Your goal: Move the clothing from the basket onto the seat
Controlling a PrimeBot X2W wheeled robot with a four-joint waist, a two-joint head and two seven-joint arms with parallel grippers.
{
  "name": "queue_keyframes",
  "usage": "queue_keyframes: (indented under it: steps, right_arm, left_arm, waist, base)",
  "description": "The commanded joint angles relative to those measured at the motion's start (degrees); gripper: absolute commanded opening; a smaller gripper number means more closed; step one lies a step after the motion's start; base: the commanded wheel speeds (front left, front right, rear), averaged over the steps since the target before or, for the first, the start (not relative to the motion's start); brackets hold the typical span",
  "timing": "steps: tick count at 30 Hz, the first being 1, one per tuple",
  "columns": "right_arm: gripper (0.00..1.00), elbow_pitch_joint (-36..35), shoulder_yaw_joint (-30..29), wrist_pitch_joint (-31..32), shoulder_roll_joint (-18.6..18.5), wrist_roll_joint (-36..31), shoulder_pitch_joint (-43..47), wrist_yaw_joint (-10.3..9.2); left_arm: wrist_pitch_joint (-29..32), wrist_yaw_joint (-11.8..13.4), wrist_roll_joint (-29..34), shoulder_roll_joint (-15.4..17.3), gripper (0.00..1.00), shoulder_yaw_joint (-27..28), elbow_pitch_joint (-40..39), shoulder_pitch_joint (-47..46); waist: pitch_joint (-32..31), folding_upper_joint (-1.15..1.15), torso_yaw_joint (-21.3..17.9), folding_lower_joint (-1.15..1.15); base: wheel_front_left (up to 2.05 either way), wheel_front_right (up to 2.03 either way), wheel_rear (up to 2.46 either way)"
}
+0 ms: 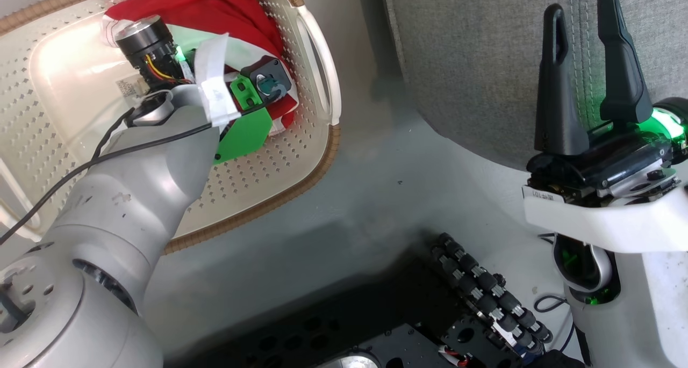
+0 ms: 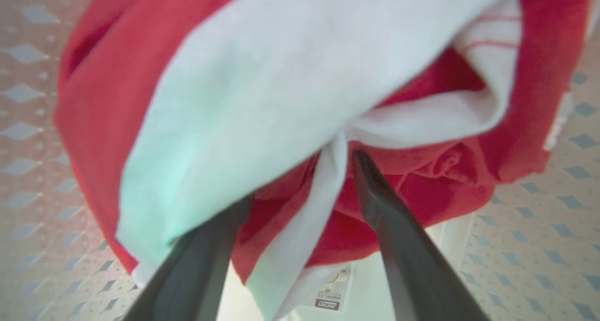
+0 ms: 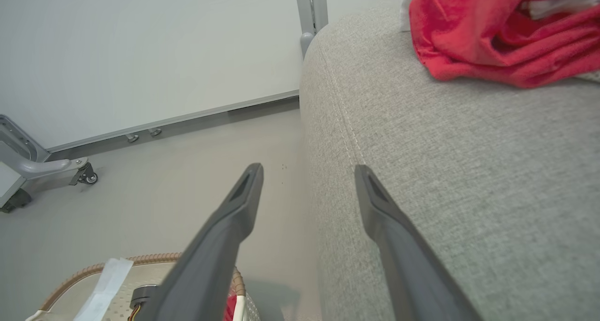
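**Left gripper** (image 2: pixel 302 180): fingers spread, sunk into the red-and-white garment (image 2: pixel 117 100). A narrow white fold runs up between the two fingers. The finger at 7 o'clock of the left wrist view has its tip tucked under the broad white band, and the finger at 5 o'clock lies bare against red cloth. Nothing is pinched yet.

**Garment:** bunched toward 1 o'clock inside the laundry basket (image 1: pixel 258 209), against its far wall. The basket itself sits at 10 o'clock of the head view. A paper label (image 2: pixel 328 297) on the basket bottom shows just below the cloth.

**Right gripper** (image 1: pixel 583 5): likewise spread and empty, at 3 o'clock of the head view by the edge of the seat cushion (image 1: pixel 473 51), well apart from the basket.

**Second red garment** (image 3: pixel 468 40): lies on the cushion, at 1 o'clock of the right wrist view.

**Step in hand, as judged:** closing on what appears to be the only piece left in the basket.

- Close on the thick gathered folds rather than the single white strip, which could slip free.
- Take several layers, but stay off the perforated bottom.
- Lift straight up until the trailing cloth clears the brown rim, lest the light basket be dragged along.
- Release on bare cushion beside the piece lying there.
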Motion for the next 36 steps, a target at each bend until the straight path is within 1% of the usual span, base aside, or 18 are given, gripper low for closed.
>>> queue_keyframes:
  steps: [1,2,3,4,7,13,20,26,28,30,36]
  right_arm:
    - [1.00,-0.34,-0.03,-0.02,-0.26,-0.60,1.07,0.00]
    - [1.00,-0.34,-0.12,-0.02,-0.30,-0.73,1.13,0.00]
    - [1.00,-0.43,-0.21,-0.02,-0.23,-0.78,1.18,0.00]
    - [1.00,-0.46,-0.22,-0.02,-0.20,-0.85,1.27,0.00]
    - [1.00,-0.53,0.09,-0.02,0.01,-1.10,1.55,0.00]
    - [1.00,-0.09,0.20,-0.02,-0.02,-0.94,0.69,0.00]
    - [1.00,0.56,0.69,-0.02,-0.31,-0.49,-2.40,0.00]
    - [1.00,1.84,0.45,-0.02,-0.10,-0.01,-5.31,0.00]
    - [1.00,2.42,0.46,-0.02,-0.11,0.00,-6.08,0.00]
    - [1.00,2.97,-0.08,-0.02,-0.37,-0.39,-6.17,0.00]
    - [1.00,4.79,-1.35,-0.02,-1.45,-1.11,-4.38,0.00]
  left_arm:
    - [1.64,0.13,-0.69,0.33,1.00,-0.60,-0.03,0.33]
    - [2.30,0.13,-1.37,0.18,0.81,-0.64,-0.04,0.52]
    - [2.63,0.13,-2.19,-0.14,0.27,-0.49,-0.06,0.17]
    - [2.76,0.13,-2.41,-0.23,0.00,-0.56,-0.05,-0.08]
    - [2.18,0.23,-2.44,-0.42,0.00,-1.14,-0.05,-1.53]
    - [1.36,0.65,-2.94,0.30,0.00,-1.29,-0.04,-1.63]
    - [0.43,1.04,-3.97,1.23,0.00,-1.32,-0.03,-0.80]
    - [-0.73,2.12,-5.85,2.67,0.00,-0.57,-0.03,1.15]
    - [-1.25,2.55,-6.23,2.98,0.00,-0.28,-0.03,2.06]
    - [-1.81,2.79,-6.68,2.46,0.00,-0.06,-0.06,3.29]
    - [-4.59,3.68,-9.62,1.42,0.00,1.22,-0.03,8.58]
  waist:
    - [-0.24,0.00,0.15,0.00]
    - [-0.32,0.00,0.25,0.00]
    - [-0.34,0.00,0.32,0.00]
    - [-0.34,0.00,0.30,0.00]
    - [-0.35,0.00,0.16,0.00]
    - [-0.81,0.00,-0.05,0.00]
    - [-2.04,0.00,-0.15,0.00]
    - [-4.36,0.00,-0.25,0.00]
    - [-5.57,0.00,-0.43,0.00]
    - [-7.36,0.00,0.10,0.00]
    - [-15.46,0.00,2.49,0.00]
  base:
    - [0.00,0.00,0.00]
    - [0.00,0.00,0.00]
    - [0.00,0.00,0.00]
    - [0.00,0.00,0.00]
    - [0.00,0.00,0.00]
    - [0.00,0.00,0.00]
    - [0.00,0.00,0.00]
    - [0.00,0.00,0.00]
    - [0.00,0.00,0.00]
    - [0.00,0.00,0.00]
    - [0.00,0.00,0.00]
